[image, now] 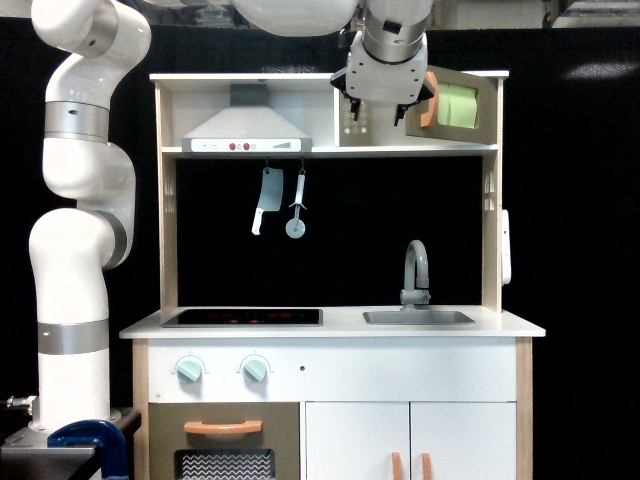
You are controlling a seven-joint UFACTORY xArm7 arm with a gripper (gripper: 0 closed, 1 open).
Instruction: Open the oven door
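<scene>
Oven door (452,104) sits top shelf of toy kitchen (330,330), at the exterior view's right, taupe frame w/ lime-green window, short vertical orange handle (428,100) on its left edge; door looks swung out a bit, its top edge slanting. Gripper (384,106) hangs just left of the handle, in front of the grey keypad panel (350,120); dark fingertips point down, spread wide apart, nothing seen held. Wrist comes down from above the cabinet top; white arm (85,250) runs across the top of frame, bends down thru grey-banded joints at the exterior view's left to an upright base beside the kitchen, blue clamp (85,445) at its foot. On shelf, at its left: range hood (245,125) w/ red buttons; below shelf: toy cleaver (265,197) and pizza cutter (296,205) hanging from hooks. Counter has black hob (243,317), sink (417,317) w/ grey tap (416,270). Two mint knobs (222,369) under it, larger taupe door w/ horizontal orange handle (222,428), white cabinet doors (410,440). Backdrop black all round.
</scene>
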